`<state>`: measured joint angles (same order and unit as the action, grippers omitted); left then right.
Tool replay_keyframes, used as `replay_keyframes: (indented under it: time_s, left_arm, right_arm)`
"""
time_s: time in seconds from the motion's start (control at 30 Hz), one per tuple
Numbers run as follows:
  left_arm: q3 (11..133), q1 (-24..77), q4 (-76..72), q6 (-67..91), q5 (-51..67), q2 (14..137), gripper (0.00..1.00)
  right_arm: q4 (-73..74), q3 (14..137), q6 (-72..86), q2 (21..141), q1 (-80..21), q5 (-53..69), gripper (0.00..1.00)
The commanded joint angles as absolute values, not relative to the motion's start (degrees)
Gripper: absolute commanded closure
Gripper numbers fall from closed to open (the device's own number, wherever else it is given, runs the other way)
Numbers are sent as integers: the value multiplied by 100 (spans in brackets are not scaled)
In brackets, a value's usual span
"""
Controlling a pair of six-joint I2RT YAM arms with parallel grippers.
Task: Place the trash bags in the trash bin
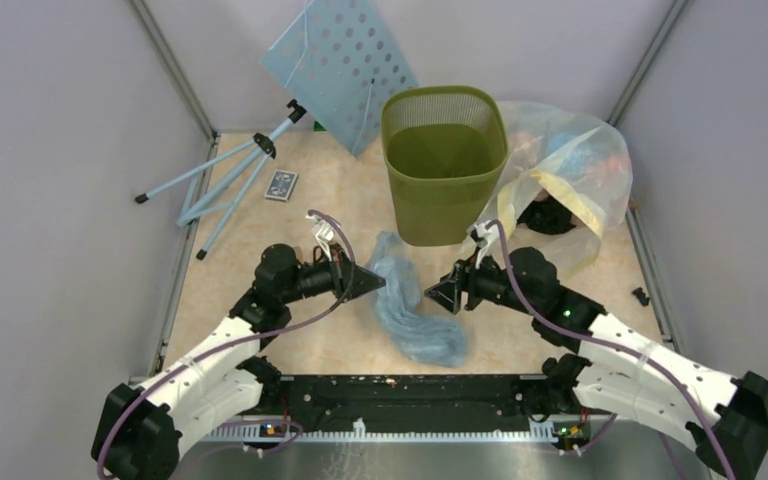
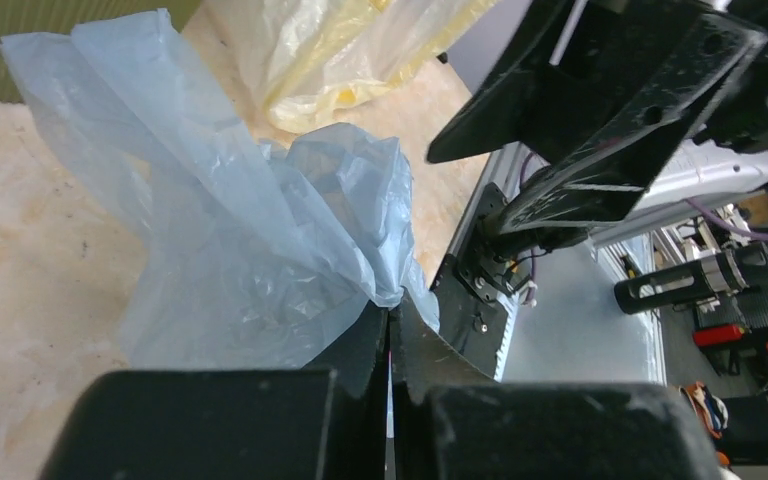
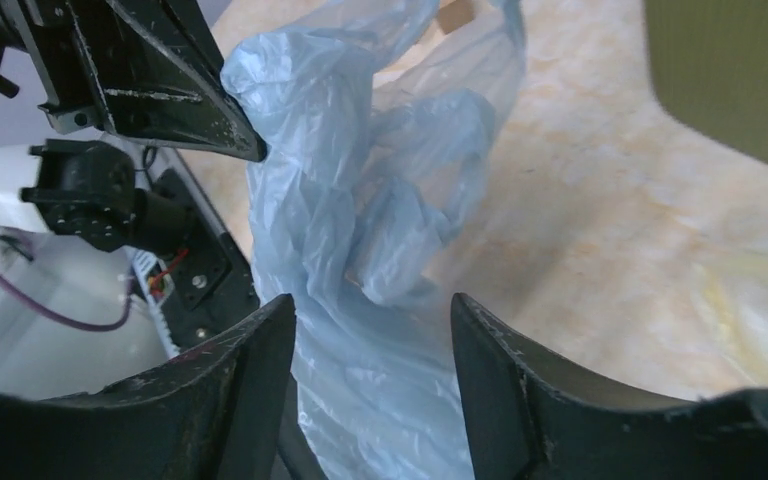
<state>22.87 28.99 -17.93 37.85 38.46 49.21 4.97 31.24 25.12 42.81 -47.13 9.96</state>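
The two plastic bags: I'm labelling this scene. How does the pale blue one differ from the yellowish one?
The pale blue bag hangs crumpled from the left claw in front of the trash bin; the yellowish bag is bigger and sits to the right of the bin. The blue one looks empty; the yellowish one holds colourful things. Both are thin, see-through plastic.

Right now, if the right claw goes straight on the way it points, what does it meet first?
The blue trash bag, hanging between its open fingers; behind that, probably the left claw.
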Motion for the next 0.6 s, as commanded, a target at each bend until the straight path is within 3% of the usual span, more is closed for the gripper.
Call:
replay_keyframes:
  time_s: [0.0, 0.33, 0.57]
  left_arm:
    - [2255, 2917, -2095, 3639, 4303, 4728, 100]
    - [2167, 2914, -2025, 3646, 4188, 4362, 100]
    - [2086, 2912, -2551, 3877, 4412, 4012, 100]
  right_arm:
    - [-818, 3070, 2897, 4758, -4764, 1782, 40]
    - [-1608, 2936, 3684, 5963, -4772, 2127, 41]
    - [-1130, 2948, 3910, 6218, -4772, 1161, 52]
